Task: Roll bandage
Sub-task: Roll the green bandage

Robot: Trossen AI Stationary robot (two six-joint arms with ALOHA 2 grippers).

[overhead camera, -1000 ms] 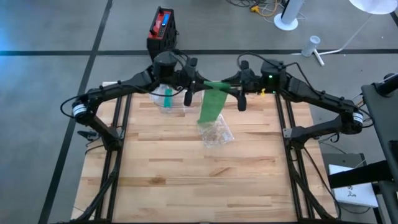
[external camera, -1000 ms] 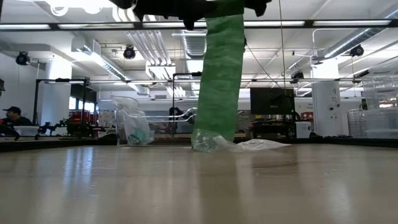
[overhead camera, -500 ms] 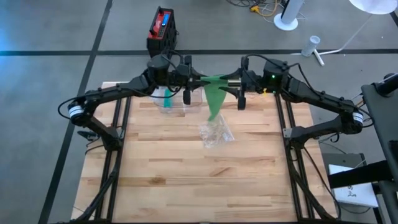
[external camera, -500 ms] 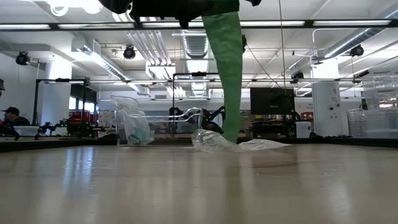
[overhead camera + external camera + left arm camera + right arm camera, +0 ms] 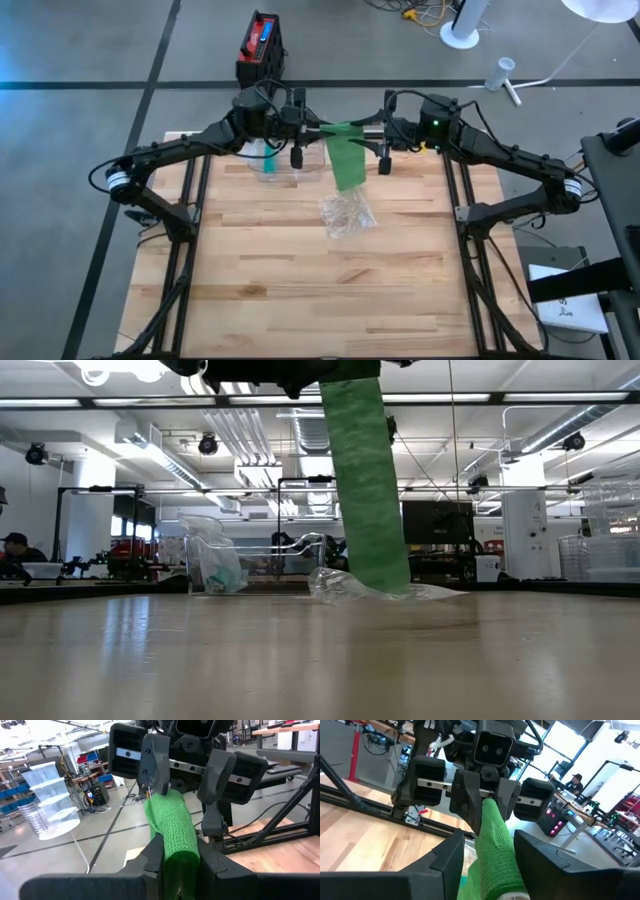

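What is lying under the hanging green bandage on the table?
A crumpled clear plastic wrapper lies on the wooden table below the green bandage. From the low view, the strip covers part of it.
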